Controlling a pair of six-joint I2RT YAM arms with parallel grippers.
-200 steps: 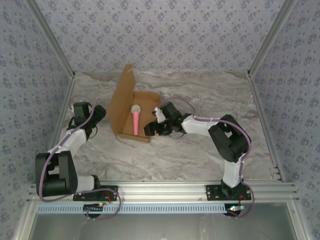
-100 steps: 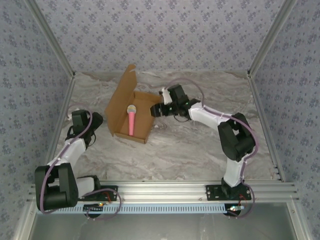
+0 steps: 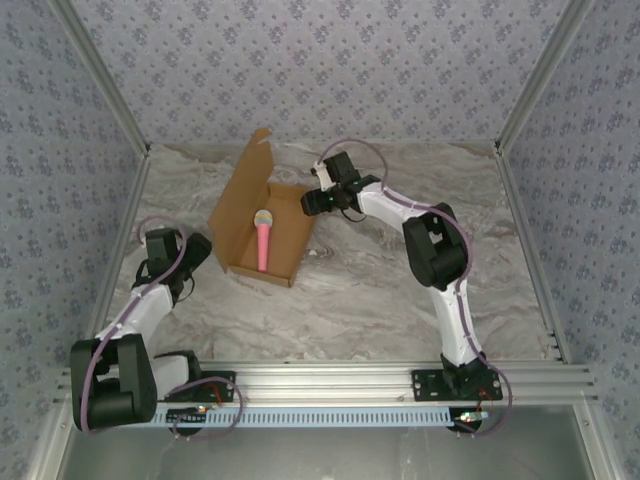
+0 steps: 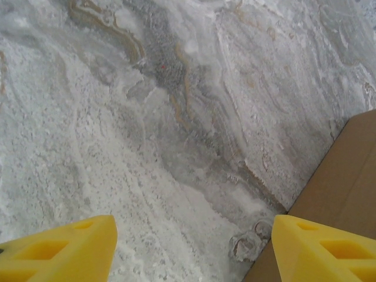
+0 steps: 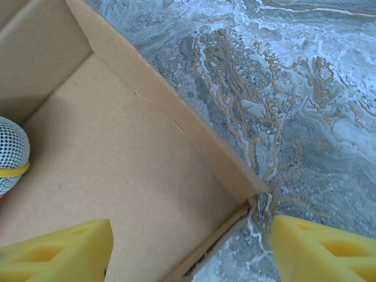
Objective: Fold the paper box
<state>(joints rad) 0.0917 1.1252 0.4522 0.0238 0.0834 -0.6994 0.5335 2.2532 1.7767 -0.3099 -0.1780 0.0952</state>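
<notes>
Right gripper is pictured with its jaws spread wide and nothing held, poised at the far right corner of the paper box. The box is seen left of the middle of the marble-patterned table, towards the far side. It stands as an open brown tray, with its lid flap raised along the left side. A pink toy microphone is laid inside, its pale mesh head at the far end. In the right wrist view, one of the yellow fingertips is shown over the cardboard floor of the box and the other over the bare table. The box's side wall and corner are framed between them, and the microphone's head is caught at the left edge. Left gripper is seen near the table's left edge, apart from the box, its jaws likewise wide and empty. In its wrist view, bare marble is framed between its yellow fingertips, and a brown edge of the box is seen at the right.
</notes>
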